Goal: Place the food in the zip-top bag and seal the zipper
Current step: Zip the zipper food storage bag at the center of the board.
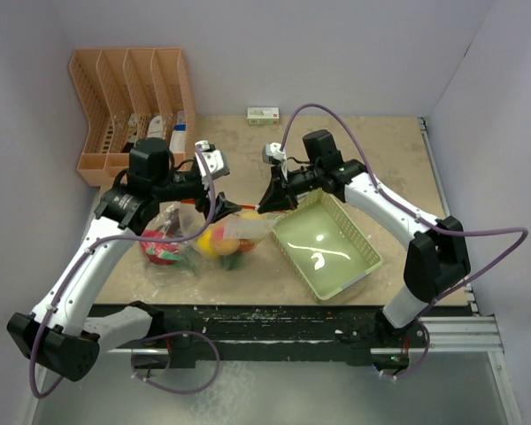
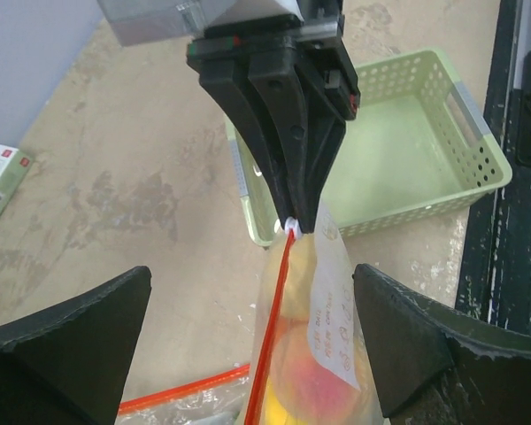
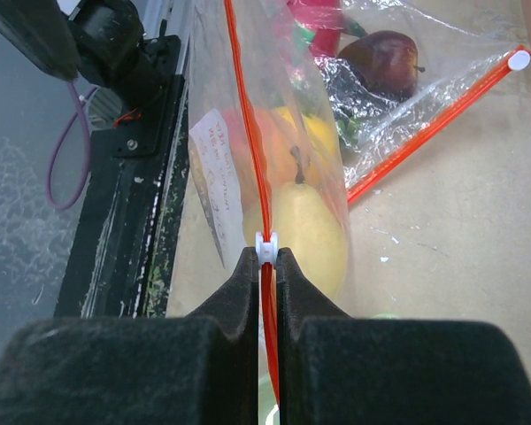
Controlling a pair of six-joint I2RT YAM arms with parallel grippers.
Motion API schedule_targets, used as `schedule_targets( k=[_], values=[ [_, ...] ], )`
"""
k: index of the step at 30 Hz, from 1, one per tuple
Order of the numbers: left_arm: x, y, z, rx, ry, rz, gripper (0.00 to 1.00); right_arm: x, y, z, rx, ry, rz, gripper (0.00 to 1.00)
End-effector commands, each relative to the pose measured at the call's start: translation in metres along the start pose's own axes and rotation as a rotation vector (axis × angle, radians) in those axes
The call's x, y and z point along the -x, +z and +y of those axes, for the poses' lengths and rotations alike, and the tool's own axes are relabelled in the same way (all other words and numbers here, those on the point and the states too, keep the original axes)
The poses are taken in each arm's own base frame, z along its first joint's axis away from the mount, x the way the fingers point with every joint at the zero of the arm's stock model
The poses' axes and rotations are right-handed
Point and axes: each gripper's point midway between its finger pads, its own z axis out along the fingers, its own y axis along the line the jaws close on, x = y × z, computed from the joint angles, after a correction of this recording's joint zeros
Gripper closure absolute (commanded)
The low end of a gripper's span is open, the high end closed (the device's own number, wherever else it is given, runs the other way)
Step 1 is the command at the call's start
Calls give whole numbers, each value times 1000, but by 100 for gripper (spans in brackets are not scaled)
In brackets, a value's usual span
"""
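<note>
Crinkly clear zip-top bag (image 1: 239, 232) of glossy food (image 1: 214, 243) sits on the counter (image 1: 372, 150) beside the tray (image 1: 336, 266), a stemmed pear (image 3: 305, 230) recognisable only from the right wrist view, right fingers (image 3: 234, 301) pinched on its orange zipper (image 3: 248, 133), left fingers (image 2: 71, 341) spread wide.

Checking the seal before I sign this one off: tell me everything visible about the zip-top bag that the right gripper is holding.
The zip-top bag is clear, crinkly plastic with a handwritten white label. Its orange-red zipper runs taut as one line to a white slider, where the shut right gripper pinches it. Yellow, orange and red food shows inside. The open left gripper straddles it without touching. It sits beside the green tray.
</note>
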Motion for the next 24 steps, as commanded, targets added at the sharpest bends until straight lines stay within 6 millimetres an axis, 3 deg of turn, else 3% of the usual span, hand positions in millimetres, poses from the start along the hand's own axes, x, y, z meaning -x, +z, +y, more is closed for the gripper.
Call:
schedule_targets(
  k=[1,5,16,20,24],
  values=[
    [-6,2,-10,-95,59,29,1,35,-11,18,29,-116,-55,100],
    [-26,6,-19,-165,26,84,1,37,-11,18,28,-122,-58,100],
    [-50,17,-22,-202,-33,130,0,43,-13,21,29,-142,-68,100],
    [-62,24,-23,-223,-75,146,15,45,-14,21,27,-141,-73,100],
    [-83,33,-20,-226,-154,215,37,46,-14,22,27,-148,-77,100]
  ],
)
